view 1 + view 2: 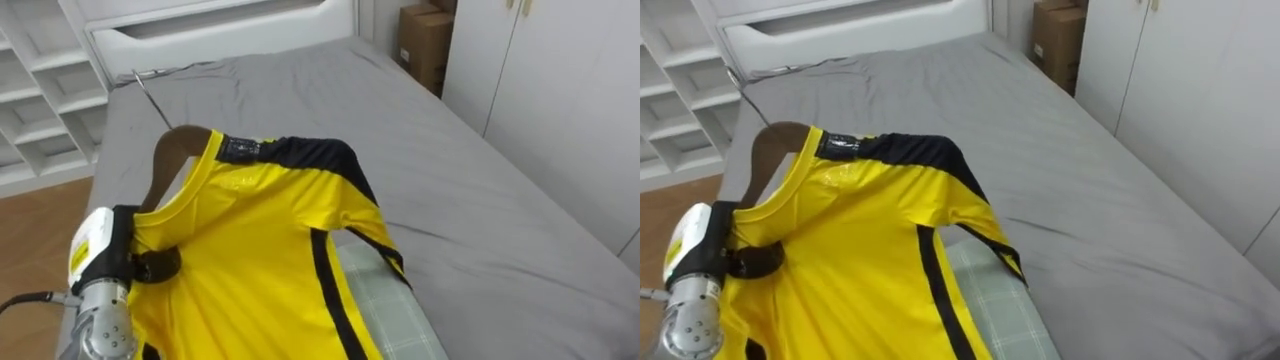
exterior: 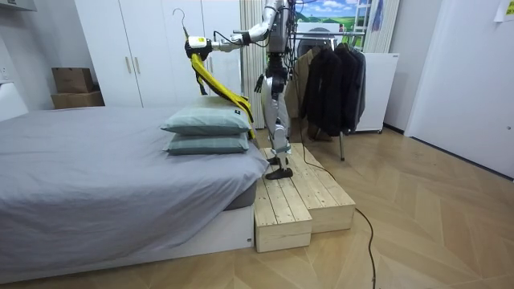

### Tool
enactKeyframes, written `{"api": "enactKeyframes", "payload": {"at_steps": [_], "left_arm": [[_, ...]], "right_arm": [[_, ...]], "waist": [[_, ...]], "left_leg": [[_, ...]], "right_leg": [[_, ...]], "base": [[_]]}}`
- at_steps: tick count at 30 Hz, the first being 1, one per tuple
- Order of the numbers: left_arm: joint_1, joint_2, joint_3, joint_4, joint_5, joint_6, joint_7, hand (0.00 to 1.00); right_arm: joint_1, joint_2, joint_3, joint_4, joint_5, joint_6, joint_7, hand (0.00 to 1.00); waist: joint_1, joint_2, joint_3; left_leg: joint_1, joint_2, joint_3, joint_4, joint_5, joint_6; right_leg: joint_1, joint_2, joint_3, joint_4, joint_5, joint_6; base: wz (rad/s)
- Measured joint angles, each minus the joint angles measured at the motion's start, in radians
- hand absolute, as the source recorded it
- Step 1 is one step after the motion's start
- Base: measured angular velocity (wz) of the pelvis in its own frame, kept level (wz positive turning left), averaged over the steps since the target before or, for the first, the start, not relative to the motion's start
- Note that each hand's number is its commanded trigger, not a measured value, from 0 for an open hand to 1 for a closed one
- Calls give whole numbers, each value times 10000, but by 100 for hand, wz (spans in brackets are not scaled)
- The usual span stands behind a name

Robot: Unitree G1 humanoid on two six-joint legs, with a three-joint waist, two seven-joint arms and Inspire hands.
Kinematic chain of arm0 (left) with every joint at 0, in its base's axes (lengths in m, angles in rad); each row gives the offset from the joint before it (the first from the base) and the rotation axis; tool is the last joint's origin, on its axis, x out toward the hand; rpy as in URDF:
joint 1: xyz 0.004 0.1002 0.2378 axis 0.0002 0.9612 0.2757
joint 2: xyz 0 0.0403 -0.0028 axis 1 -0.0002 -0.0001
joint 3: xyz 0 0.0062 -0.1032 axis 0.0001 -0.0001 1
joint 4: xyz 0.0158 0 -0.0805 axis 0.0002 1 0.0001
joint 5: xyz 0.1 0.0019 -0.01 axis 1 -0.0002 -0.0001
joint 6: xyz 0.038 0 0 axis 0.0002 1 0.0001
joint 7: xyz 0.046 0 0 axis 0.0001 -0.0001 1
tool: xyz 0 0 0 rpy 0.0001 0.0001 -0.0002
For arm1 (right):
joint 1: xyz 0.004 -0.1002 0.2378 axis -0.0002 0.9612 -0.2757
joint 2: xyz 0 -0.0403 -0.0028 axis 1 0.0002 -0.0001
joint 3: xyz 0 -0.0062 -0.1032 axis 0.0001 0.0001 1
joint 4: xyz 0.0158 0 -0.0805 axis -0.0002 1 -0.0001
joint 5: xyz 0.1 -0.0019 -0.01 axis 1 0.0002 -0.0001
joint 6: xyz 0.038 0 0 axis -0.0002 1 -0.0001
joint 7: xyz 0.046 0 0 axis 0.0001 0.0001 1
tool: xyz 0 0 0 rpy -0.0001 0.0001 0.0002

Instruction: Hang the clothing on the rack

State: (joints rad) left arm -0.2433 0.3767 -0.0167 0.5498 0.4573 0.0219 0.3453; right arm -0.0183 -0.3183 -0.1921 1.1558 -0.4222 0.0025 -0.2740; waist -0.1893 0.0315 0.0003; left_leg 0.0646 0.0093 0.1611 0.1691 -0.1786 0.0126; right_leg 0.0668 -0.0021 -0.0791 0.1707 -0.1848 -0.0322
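A yellow shirt (image 1: pixel 250 250) with black shoulder and side stripes hangs on a brown wooden hanger (image 1: pixel 170 150), whose metal hook (image 1: pixel 150 95) points away over the grey bed (image 1: pixel 450 200). My left hand (image 1: pixel 120 250) comes in from the lower left and is shut on the hanger's near end, the shirt's shoulder draped over it. In the room view I stand on a wooden platform (image 2: pixel 297 201) at the bedside, left arm stretched out, holding the shirt (image 2: pixel 213 80) and hanger high above the pillows (image 2: pixel 209 132).
A clothes rack with dark garments (image 2: pixel 329 80) stands behind me. White wardrobes (image 1: pixel 560 100) and cardboard boxes (image 1: pixel 425 40) line the bed's far side. White shelves (image 1: pixel 40 90) stand at the left. A checked pillow (image 1: pixel 395 310) lies under the shirt.
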Motion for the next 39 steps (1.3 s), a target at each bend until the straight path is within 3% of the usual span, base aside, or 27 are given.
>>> {"api": "enactKeyframes", "payload": {"at_steps": [5, 13, 18, 28, 39], "left_arm": [[226, 379, -7, -689, 783, 9, 7, 100], [336, 390, -603, -1861, 1062, 37, -27, 100], [413, 389, -833, -2054, 1271, 336, -158, 100], [450, 355, -1593, -2632, 1886, 413, -255, 100], [786, 322, -1868, -3758, 2130, 427, -333, 100]], "right_arm": [[8, -145, -284, -2121, -1220, -29, -872, 0], [130, -157, -156, -5650, -3013, 7, -1375, 0], [337, -108, 539, -7337, -4215, 117, -1472, 0], [354, -134, 1796, -8755, -4945, 182, -1717, 0], [315, -329, 2413, -9688, -5275, 209, -1570, 0]], "waist": [[62, -37, -14], [323, -33, -22], [364, -23, -25], [613, 66, -10], [878, 122, 10]], "left_leg": [[1, -5, -32, -21, 0, 0], [69, 0, -21, -38, -2, -1], [86, -10, -7, -60, -1, -1], [152, -24, 26, -58, -1, -1], [141, -3, 42, -51, 0, 0]], "right_leg": [[7, -2, -49, 18, 4, -1], [-8, -21, -50, 166, 44, 8], [-13, -41, -44, 163, 44, 8], [30, -68, -29, 174, 58, 33], [7, -40, -3, 158, 57, 33]], "base": [[2], [1], [0], [-1], [-1]]}}
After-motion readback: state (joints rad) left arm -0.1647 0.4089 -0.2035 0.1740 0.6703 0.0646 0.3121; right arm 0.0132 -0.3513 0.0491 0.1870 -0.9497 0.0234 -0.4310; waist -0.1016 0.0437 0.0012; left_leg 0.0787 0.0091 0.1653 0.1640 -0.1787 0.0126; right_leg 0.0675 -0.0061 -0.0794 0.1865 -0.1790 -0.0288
